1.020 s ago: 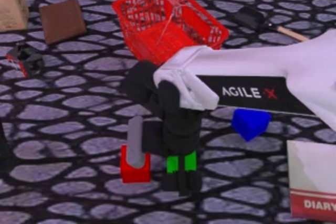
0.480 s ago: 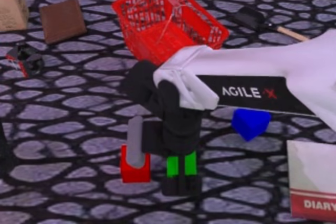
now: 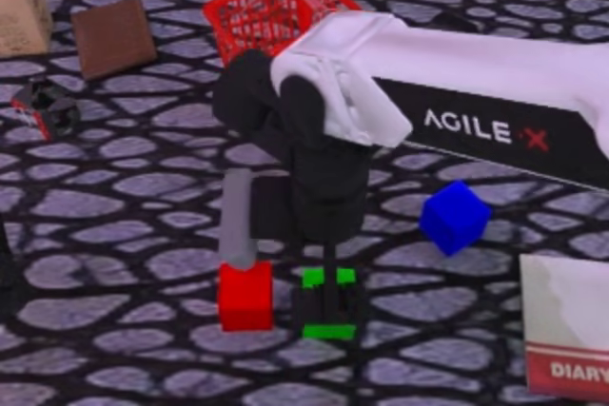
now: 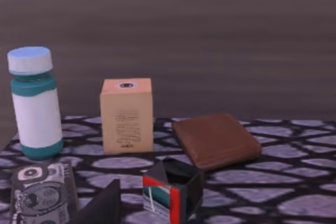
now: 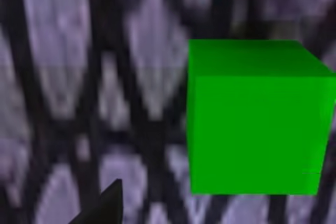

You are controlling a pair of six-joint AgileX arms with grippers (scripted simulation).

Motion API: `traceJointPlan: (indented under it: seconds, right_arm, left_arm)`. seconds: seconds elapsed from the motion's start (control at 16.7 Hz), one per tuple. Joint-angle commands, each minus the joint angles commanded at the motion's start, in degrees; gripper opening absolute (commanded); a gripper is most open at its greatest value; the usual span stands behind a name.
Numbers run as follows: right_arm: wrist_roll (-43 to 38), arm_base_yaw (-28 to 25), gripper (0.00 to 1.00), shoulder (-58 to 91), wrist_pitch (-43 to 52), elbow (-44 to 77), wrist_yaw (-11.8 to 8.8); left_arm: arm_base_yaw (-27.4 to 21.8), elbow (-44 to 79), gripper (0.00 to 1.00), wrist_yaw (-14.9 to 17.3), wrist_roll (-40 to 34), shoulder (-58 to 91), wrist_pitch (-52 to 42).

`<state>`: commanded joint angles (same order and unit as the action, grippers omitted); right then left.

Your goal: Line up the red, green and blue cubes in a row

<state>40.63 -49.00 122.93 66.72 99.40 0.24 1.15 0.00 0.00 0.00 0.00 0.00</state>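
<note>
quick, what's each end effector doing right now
Left end effector: only partly in view, off to the left; whether it is moving cannot be told.
Right end effector: over the green cube, beside the red cube; open or closed cannot be told.

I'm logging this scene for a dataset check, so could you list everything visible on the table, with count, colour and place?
red cube: 1, bright red, front middle of the table, apart from the green one.
green cube: 1, bright green, right of the red cube, under the right gripper.
blue cube: 1, blue, further right, alone.
basket: 1, red mesh, back middle.
wallet: 1, brown, back left.
box: 1, tan, back left corner.
small block: 1, black and red, left.
bottle: 1, white and teal, left wrist view only.
diary: 1, white and red, front right.
right gripper: 1, black, over the green cube.
</note>
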Motion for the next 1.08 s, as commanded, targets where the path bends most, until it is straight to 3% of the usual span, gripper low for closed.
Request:
traceJointPlan:
  seconds: [0.42, 0.9, 1.08]
  right_arm:
    - [-2.2, 2.1, 1.00, 0.0, -0.1, -0.1, 0.0]
    - [-25.8, 18.7, 1.00, -0.7, -2.1, -3.1, -0.2]
    - [-31.1, 23.2, 1.00, -1.1, -2.8, -3.8, -0.1]
  left_arm:
    - [0.0, 0.0, 1.00, 0.0, 0.0, 0.0, 0.0]
    - [0.0, 0.0, 1.00, 0.0, 0.0, 0.0, 0.0]
    - [0.0, 0.0, 1.00, 0.0, 0.0, 0.0, 0.0]
